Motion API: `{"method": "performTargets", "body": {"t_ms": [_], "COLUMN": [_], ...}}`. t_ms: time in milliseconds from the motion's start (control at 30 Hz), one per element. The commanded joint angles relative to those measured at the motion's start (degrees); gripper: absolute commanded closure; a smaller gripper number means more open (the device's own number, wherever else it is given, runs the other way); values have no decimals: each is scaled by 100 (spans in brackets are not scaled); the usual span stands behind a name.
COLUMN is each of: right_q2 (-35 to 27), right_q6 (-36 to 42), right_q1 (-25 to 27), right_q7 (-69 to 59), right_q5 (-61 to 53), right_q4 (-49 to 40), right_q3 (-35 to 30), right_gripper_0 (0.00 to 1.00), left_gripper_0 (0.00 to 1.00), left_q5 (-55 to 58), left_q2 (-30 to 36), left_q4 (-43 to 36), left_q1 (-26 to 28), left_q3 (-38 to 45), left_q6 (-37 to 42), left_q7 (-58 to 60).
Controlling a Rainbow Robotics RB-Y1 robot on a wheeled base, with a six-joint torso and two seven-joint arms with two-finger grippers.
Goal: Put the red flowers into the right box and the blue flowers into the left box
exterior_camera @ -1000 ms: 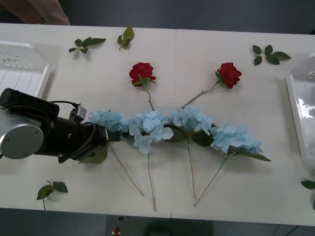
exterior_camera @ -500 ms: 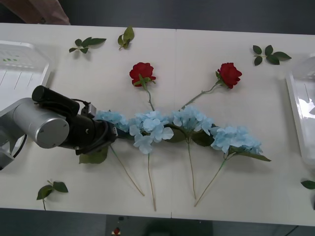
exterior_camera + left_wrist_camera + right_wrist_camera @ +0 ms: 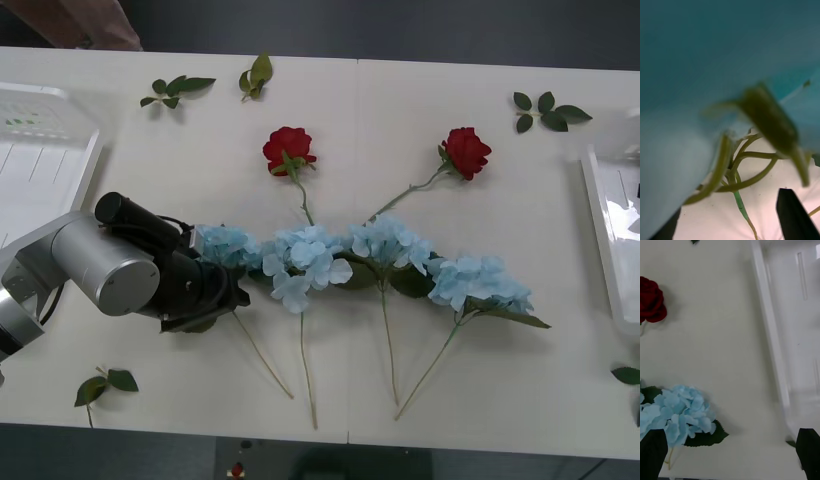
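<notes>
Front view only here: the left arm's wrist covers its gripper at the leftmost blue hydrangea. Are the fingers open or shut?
Observer: Open. In the left wrist view the left gripper has its black fingers set apart.
Operator: Is anything between them?
Observer: Yes, the green stem under the leftmost blue hydrangea, where it branches. It is not clamped.
Operator: And the right gripper?
Observer: The right gripper is open above the table, with the rightmost blue hydrangea to one side and the right box to the other.
</notes>
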Motion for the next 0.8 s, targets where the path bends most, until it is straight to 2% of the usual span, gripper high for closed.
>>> {"method": "performTargets", "body": {"t_ms": [33,100,133,600,800], "right_q2": [179,267,329,751,935], "right_q6": [214,231,231,231,240], "right_q1": [49,137,190,638,902], "right_q7": [-864,-1119,-1277,-3088,-3844], "right_q5": [62,62,62,150,299], "right_q4": [-797,-1035,-1184,-2256,-2933], "right_q3": [347,497,611,2026,2527], "right_gripper_0": [0,0,0,0,0], "left_gripper_0": [83,96,99,100,100], "left_q5": [-60,-69,-77,-104,-104], "left_q2": [153,162,162,302,803], "left_q4": [-38,-29,-21,-47,-566], "left_q1": [-139,-139,-139,-165,-174], "left_q3": [30,30,22,-5,285], "left_q6": [23,23,23,23,66], "left_q7": [-43,-43,-43,-43,-87]}}
